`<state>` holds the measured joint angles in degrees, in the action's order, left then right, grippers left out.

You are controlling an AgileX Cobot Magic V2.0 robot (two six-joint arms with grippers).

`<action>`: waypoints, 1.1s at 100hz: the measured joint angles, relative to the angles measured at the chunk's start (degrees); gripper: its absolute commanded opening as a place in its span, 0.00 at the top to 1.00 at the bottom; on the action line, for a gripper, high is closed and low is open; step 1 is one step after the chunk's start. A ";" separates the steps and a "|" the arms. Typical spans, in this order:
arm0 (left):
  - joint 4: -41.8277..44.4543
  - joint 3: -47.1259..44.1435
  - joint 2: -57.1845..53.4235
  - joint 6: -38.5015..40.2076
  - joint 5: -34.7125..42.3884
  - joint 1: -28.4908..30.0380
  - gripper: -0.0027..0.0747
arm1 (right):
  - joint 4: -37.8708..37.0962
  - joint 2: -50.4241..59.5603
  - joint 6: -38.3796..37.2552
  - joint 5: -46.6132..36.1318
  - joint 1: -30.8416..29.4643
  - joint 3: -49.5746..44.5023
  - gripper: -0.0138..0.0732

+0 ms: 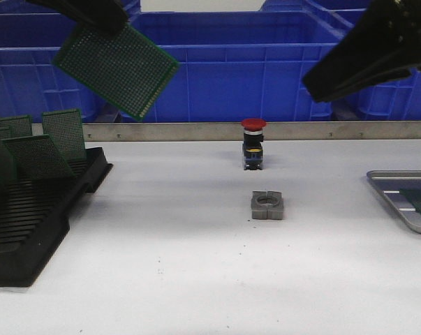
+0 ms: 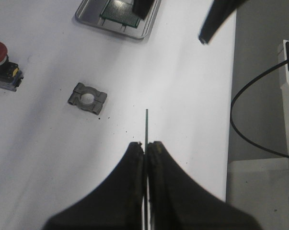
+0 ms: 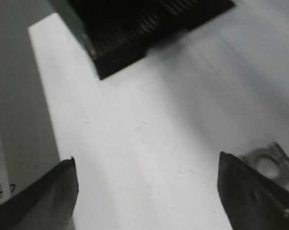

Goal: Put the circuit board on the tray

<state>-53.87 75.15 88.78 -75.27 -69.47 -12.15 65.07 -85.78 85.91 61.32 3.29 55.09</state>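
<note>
My left gripper is shut on a green perforated circuit board and holds it tilted, high above the table's left side. In the left wrist view the board shows edge-on between the closed fingers. The silver-grey metal tray lies at the table's right edge with a green board in it; it also shows in the left wrist view. My right gripper is open and empty, raised at the upper right of the front view.
A black slotted rack at the left holds several green boards. A red-topped push button and a grey metal clamp block stand mid-table. Blue crates line the back behind a metal rail.
</note>
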 measured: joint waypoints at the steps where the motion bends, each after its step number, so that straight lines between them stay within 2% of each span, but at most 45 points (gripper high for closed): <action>1: -0.14 0.00 0.00 0.00 0.00 0.00 0.99 | 0.28 0.00 0.06 0.00 0.37 0.00 0.14; 13: -0.54 0.00 0.00 0.00 0.00 -0.66 0.99 | 1.04 0.00 1.81 -1.28 6.74 0.04 0.14; 32: -0.89 0.00 0.11 0.00 0.00 -3.29 0.99 | 5.09 -0.25 7.04 -8.84 15.86 0.04 0.14; 56: -1.03 0.00 1.47 0.00 -0.11 -4.98 0.99 | 14.72 -2.52 13.75 -13.41 20.27 0.04 0.15; 61: -1.03 0.00 1.45 0.00 -0.11 -4.97 0.99 | 15.58 -2.93 13.99 -13.65 20.27 0.04 0.20; 68: -1.03 0.00 1.45 0.00 -0.11 -5.08 0.99 | 15.97 -3.60 14.13 -13.64 20.27 0.04 0.38; 80: -1.03 0.00 1.45 0.00 -0.11 -5.08 0.99 | 16.11 -4.52 14.24 -13.41 20.27 0.04 0.79; 85: -1.03 0.00 1.45 0.00 -0.11 -5.08 0.99 | 16.22 -4.77 14.24 -13.41 20.27 0.04 0.93; 101: -0.91 0.10 1.45 -0.53 -0.89 -5.08 0.97 | 16.00 -4.87 14.59 -12.20 20.36 0.04 0.92; 106: -0.91 0.13 1.45 -0.53 -0.90 -5.08 0.91 | 16.00 -4.87 14.70 -12.08 20.36 0.04 0.92; 110: -0.91 0.13 1.45 -0.53 -0.90 -5.08 0.83 | 16.00 -4.87 14.70 -12.08 20.36 0.04 0.92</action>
<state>-54.78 75.28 90.22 -75.80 -70.36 -17.23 81.08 -90.64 100.61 49.24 23.65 55.13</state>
